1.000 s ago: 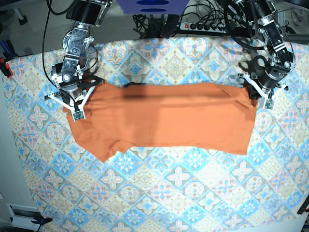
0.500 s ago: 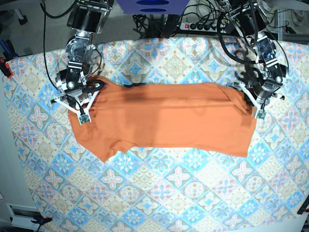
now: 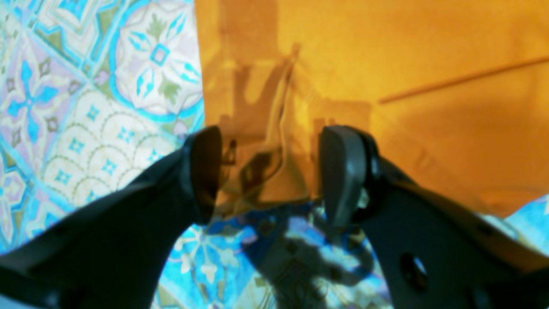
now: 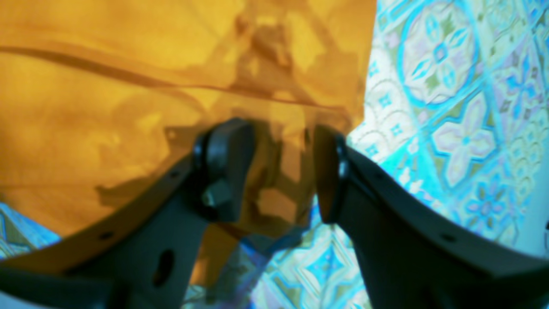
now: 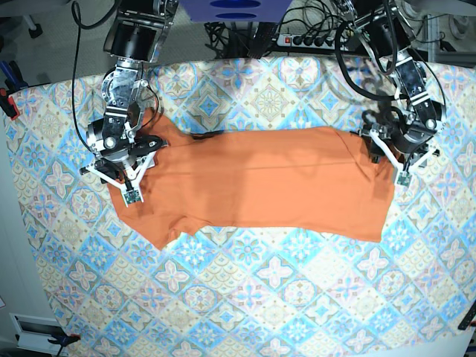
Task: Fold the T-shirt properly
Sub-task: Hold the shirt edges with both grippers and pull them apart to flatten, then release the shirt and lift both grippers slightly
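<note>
The orange T-shirt (image 5: 260,182) lies flat across the table, folded into a long band with a sleeve sticking out at the lower left. My right gripper (image 5: 120,165) stands over its left end, and my left gripper (image 5: 388,154) over its right end. In the left wrist view the left gripper (image 3: 274,171) is open, with a rumpled shirt corner (image 3: 266,167) lying loose between the fingers. The right wrist view has the right gripper (image 4: 279,171) open too, orange fabric (image 4: 107,86) spread under and between its fingers, nothing pinched.
The blue-pink-cream patterned cloth (image 5: 260,297) covers the whole table under the shirt. A power strip (image 5: 312,41) and tangled cables lie behind the far edge. Both arms reach in from the back corners.
Both grippers went from shut on the shirt's upper corners to open. The fabric dropped out of them and now lies on the cloth. The arms shifted slightly over the shirt's ends.
</note>
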Available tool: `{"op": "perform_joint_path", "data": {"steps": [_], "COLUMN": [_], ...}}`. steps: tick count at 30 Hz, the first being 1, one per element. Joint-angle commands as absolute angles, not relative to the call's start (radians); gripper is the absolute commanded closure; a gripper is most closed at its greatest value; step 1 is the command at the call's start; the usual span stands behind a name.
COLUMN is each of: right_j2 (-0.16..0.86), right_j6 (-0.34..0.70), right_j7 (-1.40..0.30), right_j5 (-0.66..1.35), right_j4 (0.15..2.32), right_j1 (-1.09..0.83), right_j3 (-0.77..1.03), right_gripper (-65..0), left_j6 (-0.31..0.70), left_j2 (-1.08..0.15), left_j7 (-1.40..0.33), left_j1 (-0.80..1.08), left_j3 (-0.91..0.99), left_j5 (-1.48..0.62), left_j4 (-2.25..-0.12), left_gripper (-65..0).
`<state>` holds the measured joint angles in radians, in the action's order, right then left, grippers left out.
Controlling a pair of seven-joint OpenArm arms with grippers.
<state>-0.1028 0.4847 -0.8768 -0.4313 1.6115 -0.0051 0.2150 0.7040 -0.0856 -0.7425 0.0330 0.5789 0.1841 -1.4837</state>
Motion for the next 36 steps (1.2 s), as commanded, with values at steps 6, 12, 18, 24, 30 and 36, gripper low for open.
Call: {"op": "perform_joint_path", "data": {"steps": [6, 12, 18, 24, 30, 36], "right_j2": [-0.099, -0.099, -0.099, -0.104, -0.099, -0.097], "right_j6": [0.478, 0.478, 0.478, 0.478, 0.475, 0.473], "right_j7": [-0.797, -0.799, -0.797, -0.832, -0.918, -0.914], "right_j5": [-0.432, -0.432, -0.432, -0.432, -0.432, -0.437], "right_j4": [1.787, 1.782, 1.807, 1.854, 1.854, 1.853], "right_j1": [0.005, -0.002, -0.062, -0.131, -0.134, -0.173], "right_j3": [0.213, 0.216, 0.217, 0.217, 0.217, 0.217], "right_gripper": [-26.7, -26.7, -26.7, -26.8, -34.6, -40.9], "left_j6": [0.698, 0.698, 0.698, 0.698, 0.698, 0.698], "left_j2": [-0.097, -0.097, -0.101, -0.104, -0.104, -0.104], "left_j7": [-0.722, -0.722, -0.727, -0.725, -0.733, -0.733], "left_j1": [-0.038, -0.045, 0.061, 0.242, 0.291, 0.289], "left_j3": [0.661, 0.668, 0.667, 0.673, 0.716, 0.719], "left_j5": [0.179, 0.189, 0.160, -0.028, -0.068, -0.074], "left_j4": [-1.509, -1.506, -1.669, -1.906, -1.827, -1.681], "left_gripper": [-36.1, -36.1, -36.1, -36.5, -36.8, -36.8]}}
